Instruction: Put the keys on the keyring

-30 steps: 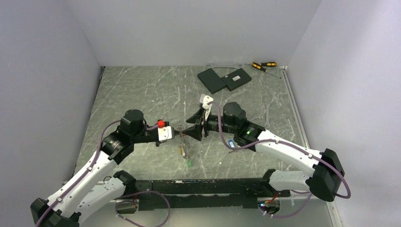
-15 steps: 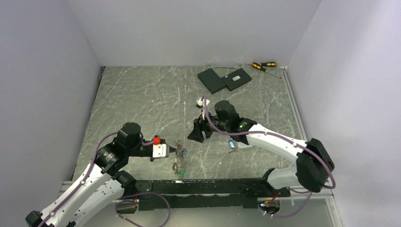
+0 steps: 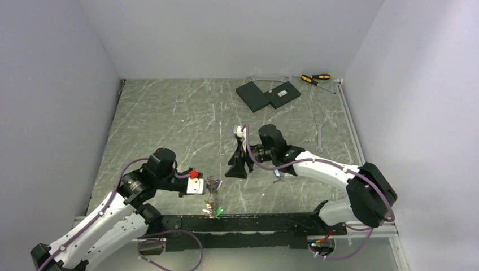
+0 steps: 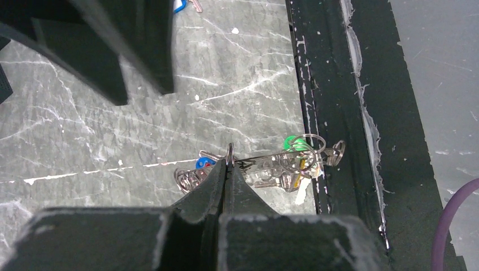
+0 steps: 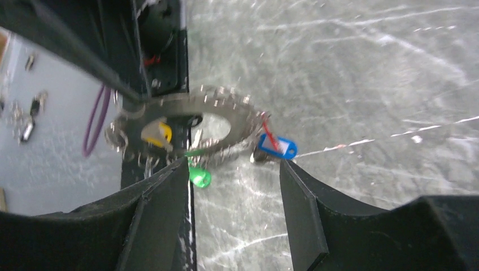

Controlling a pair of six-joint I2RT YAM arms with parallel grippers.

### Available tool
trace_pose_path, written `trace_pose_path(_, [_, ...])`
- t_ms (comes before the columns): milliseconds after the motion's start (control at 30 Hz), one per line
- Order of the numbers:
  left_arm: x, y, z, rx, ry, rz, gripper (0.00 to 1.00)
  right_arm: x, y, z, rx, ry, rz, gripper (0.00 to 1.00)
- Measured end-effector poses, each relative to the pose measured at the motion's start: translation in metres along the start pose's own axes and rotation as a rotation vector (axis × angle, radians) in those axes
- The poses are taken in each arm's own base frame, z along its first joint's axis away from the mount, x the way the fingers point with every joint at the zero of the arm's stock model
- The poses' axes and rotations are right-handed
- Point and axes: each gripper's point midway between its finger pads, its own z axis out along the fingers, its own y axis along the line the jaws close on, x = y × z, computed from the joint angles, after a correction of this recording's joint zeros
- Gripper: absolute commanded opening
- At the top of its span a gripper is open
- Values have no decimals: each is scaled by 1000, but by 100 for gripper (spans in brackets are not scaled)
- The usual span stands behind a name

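Note:
My left gripper (image 3: 211, 184) is shut on the thin metal keyring (image 3: 213, 195), held well above the table near the front rail. In the left wrist view the ring's edge (image 4: 230, 152) is pinched between the shut tips, with grey keys, a green tag (image 4: 291, 141) and a blue tag (image 4: 201, 163) hanging off it. My right gripper (image 3: 238, 168) is open and empty, just right of the ring. In the right wrist view (image 5: 234, 186) the blurred keyring (image 5: 186, 121) hangs beyond the open fingers with a blue tag (image 5: 278, 147), a green tag (image 5: 199, 176) and a yellow tag (image 5: 157, 132). A loose blue key (image 3: 276, 173) lies under the right arm.
A black rail (image 3: 243, 223) runs along the near edge, right below the hanging keys. Two black slabs (image 3: 268, 95) and yellow-and-black screwdrivers (image 3: 315, 79) lie at the back. A small wrench (image 3: 319, 138) lies at the right.
My left gripper has pulled back toward the near edge with the keyring. My right gripper has opened a little wider and swung nearer after it.

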Motion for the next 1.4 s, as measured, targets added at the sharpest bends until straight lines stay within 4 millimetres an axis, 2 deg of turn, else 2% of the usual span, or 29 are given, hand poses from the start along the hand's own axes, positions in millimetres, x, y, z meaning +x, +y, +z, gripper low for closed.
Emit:
trace_pose_path(133, [2, -3, -1, 16, 13, 20, 0, 37, 9, 2, -110, 18, -87, 72])
trace_pose_path(200, [2, -3, -2, 26, 22, 31, 0, 45, 11, 3, -156, 18, -120, 74])
trace_pose_path(267, [0, -2, -3, 34, 25, 50, 0, 45, 10, 7, -194, 5, -161, 78])
trace_pose_path(333, [-3, -1, -3, 46, 23, 71, 0, 43, 9, 12, -227, 1, -185, 87])
trace_pose_path(433, [-7, 0, -4, 62, 20, 103, 0, 32, 3, 25, -272, -16, -223, 96])
trace_pose_path(600, [-16, 5, -6, 72, 13, 156, 0, 17, -2, 38, -321, -54, -273, 98])
trace_pose_path(767, [-21, 5, -7, 75, -7, 193, 0, 17, 1, 49, -392, -70, -282, 96])
trace_pose_path(967, [-28, 5, -9, 76, -28, 228, 0, 18, 19, 64, -499, -74, -276, 86])
trace_pose_path(1133, [-35, 6, -13, 62, -46, 256, 0, 21, 29, 68, -555, -65, -262, 70])
trace_pose_path(1400, [-47, 7, -22, 29, -68, 297, 0, 21, 31, 66, -581, -57, -270, 20])
